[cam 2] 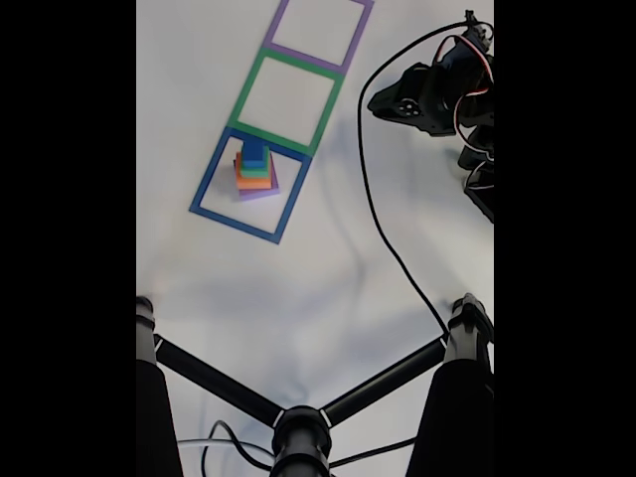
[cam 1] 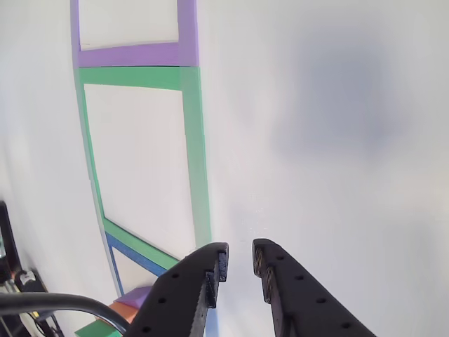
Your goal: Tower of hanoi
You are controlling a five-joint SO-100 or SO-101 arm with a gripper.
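Hanging above the bare white table (cam 1: 337,140), the black gripper (cam 1: 240,261) keeps its two fingers (cam 1: 210,267) slightly apart, with a narrow gap and nothing between them. In the fixed view the arm (cam 2: 427,97) is folded at the right edge, well apart from the blocks. The foam tower (cam 2: 255,171) stands inside the blue tape square (cam 2: 211,185): blue cube (cam 2: 254,151) on top, then green (cam 2: 254,169), orange (cam 2: 253,182), and the flat purple slab (cam 2: 260,193) at the bottom.

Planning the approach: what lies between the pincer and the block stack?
In the fixed view, the black cable, bare white table and the green and blue tape squares' edges separate the pincer from the block stack.
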